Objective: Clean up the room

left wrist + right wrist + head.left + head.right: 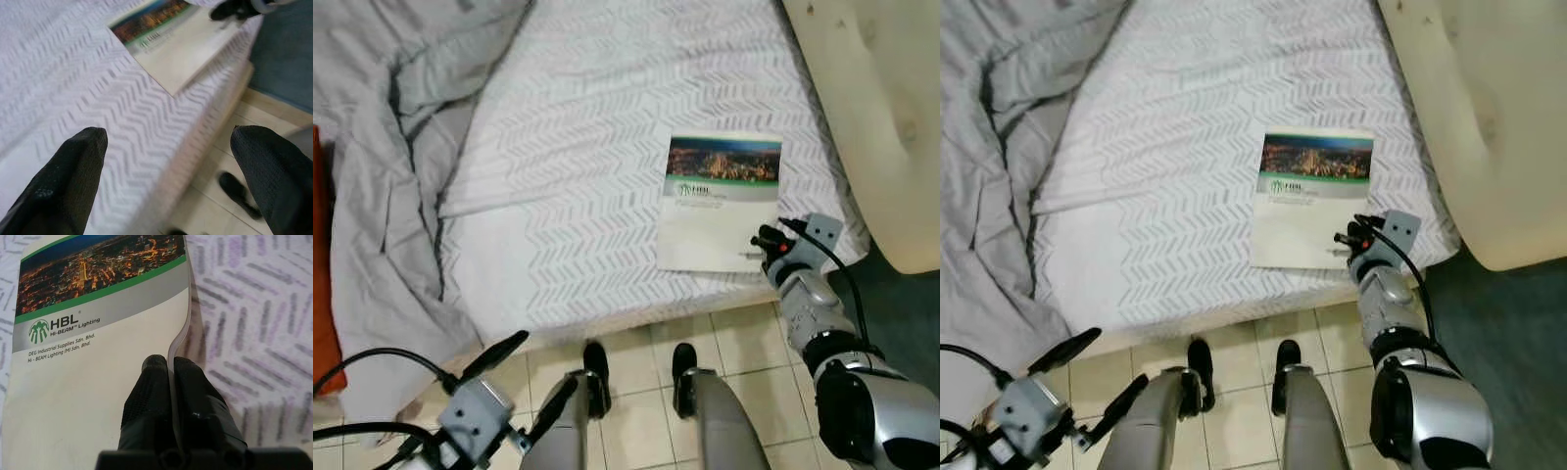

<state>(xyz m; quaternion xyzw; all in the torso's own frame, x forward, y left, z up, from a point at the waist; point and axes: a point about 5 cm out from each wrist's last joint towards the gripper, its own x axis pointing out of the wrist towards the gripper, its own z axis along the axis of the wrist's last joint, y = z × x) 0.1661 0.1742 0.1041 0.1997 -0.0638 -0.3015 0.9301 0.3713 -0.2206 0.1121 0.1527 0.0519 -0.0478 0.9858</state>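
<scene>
Item: booklet (pixel 720 201) — HBL Hi-Beam Lighting cover, night city photo on top. It lay flat on the bed (pixel 578 147), near the foot edge on the robot's right side, one long edge curled up slightly.

Right gripper (pixel 167 366) — jaws clamped on that raised edge, one finger above the cover and one below. The booklet had not yet left the sheet.

Left gripper (pixel 519 377) — raised above bed height by the robot's legs, jaws wide apart, holding nothing.

Blanket (pixel 382 166) — grey, rumpled, heaped on the bed's left side, unstraightened.

Progress, as judged: early. Booklet grasped but not lifted or put away; bedding apparently left to do.
</scene>
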